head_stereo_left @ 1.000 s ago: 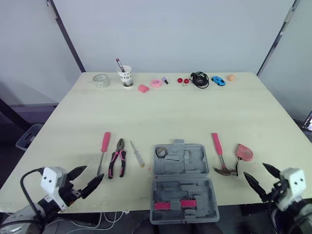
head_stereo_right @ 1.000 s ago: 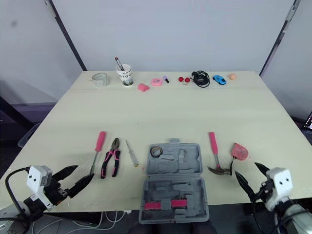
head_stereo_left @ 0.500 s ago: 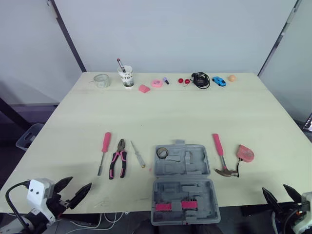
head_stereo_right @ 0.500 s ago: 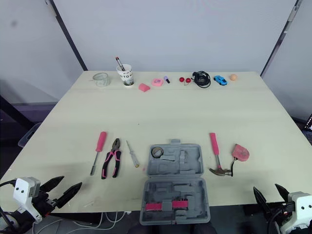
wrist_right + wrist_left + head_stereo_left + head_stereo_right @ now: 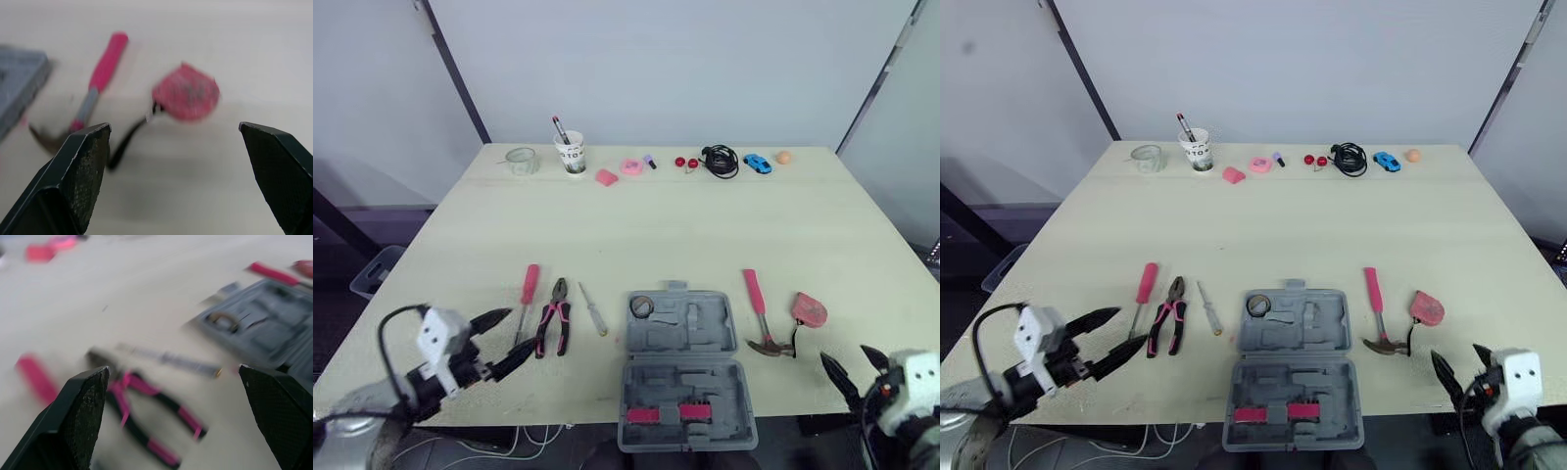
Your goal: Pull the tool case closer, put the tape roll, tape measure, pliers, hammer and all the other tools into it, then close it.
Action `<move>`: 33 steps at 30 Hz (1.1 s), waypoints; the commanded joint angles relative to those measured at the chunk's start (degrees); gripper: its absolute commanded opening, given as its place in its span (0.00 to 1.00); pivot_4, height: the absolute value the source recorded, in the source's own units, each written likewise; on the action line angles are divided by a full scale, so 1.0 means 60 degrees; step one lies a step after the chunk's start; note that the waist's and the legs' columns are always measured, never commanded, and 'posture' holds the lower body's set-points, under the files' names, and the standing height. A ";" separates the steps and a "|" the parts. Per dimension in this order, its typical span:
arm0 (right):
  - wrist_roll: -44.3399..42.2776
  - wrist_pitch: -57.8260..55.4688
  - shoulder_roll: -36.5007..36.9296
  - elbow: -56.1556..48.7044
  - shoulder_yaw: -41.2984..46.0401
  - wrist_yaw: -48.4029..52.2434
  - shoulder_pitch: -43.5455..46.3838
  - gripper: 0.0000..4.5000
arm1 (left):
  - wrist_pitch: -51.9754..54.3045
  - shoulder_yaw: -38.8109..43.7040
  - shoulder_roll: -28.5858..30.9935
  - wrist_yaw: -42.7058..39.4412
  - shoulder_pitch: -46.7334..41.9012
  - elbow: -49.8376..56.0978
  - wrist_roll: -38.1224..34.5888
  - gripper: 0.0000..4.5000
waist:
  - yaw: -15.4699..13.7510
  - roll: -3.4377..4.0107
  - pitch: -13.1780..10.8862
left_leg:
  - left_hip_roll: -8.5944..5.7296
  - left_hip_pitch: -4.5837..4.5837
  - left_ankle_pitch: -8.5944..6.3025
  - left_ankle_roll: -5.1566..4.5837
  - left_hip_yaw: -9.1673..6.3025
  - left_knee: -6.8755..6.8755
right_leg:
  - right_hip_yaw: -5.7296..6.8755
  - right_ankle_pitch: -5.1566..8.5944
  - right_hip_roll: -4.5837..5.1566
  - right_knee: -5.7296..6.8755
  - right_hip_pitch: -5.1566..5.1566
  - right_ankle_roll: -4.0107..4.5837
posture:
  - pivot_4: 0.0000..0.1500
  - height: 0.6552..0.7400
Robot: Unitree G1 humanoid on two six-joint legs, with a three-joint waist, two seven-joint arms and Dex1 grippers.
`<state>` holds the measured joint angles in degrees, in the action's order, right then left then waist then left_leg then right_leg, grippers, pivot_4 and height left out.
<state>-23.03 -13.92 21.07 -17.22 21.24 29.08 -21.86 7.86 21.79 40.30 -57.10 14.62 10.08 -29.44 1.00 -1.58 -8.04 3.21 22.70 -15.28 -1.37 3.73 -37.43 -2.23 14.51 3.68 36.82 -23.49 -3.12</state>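
**A bare robot test room**

Plain white wall panels crossed by dark slanted struts stand behind one pale wooden worktop. Unrelated props sit in a row along its far edge: a white paper cup, a coiled black cable and a small blue toy car. An open grey plastic tool case lies at the near edge. Loose white wires trail under that edge, and a grey plastic crate stands on the floor.
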 commanded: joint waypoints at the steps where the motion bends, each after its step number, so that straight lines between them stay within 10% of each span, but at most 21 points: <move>1: 0.0111 -0.0822 0.0014 -0.0557 -0.0359 -0.0625 0.0290 0.98 | 0.0216 -0.0240 0.0203 -0.0189 -0.0162 0.0549 -0.0088 1.00 | -0.0027 0.0000 0.0000 | -0.0001 0.0001 0.0000 0.0000 0.0000 0.0001 | 0.0003 0.0001 -0.0010 -0.0001 0.0000 0.0000 | 1.00 1.00; 24: 0.0852 -0.5158 -0.1828 -0.0730 -0.1371 -0.4721 0.2716 0.98 | 0.1680 -0.2399 0.0941 -0.1337 -0.3020 0.2321 -0.0595 1.00 | -0.0010 0.0000 0.0002 | -0.0004 0.0004 0.0007 0.0006 0.0033 -0.0013 | -0.0036 -0.0005 -0.0100 0.0019 0.0001 -0.0012 | 1.00 1.00; 27: 0.0973 -0.5189 -0.1836 -0.0575 -0.1434 -0.4759 0.2831 0.81 | 0.1691 -0.2414 0.0911 -0.1351 -0.3023 0.2286 -0.0555 1.00 | -0.0004 -0.0001 0.0002 | 0.0000 0.0003 0.0007 0.0006 0.0031 -0.0013 | -0.0036 -0.0020 -0.0108 0.0019 0.0000 -0.0039 | 1.00 1.00; 33: 0.1065 -0.5216 -0.1831 -0.0423 -0.1476 -0.4750 0.3022 0.15 | 0.1680 -0.2436 0.0899 -0.1320 -0.2987 0.2294 -0.0530 1.00 | -0.0032 -0.0001 0.0002 | -0.0001 0.0004 0.0007 0.0006 0.0031 -0.0013 | -0.0040 -0.0021 -0.0109 0.0020 0.0001 -0.0040 | 1.00 1.00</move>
<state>-16.91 -45.07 9.89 -19.10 12.07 0.79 -4.29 18.27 6.54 45.40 -64.92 -3.22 22.04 -31.84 0.81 -1.59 -8.03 3.20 22.73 -15.24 -1.34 3.93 -37.51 -2.48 14.38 3.02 36.94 -23.48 -3.36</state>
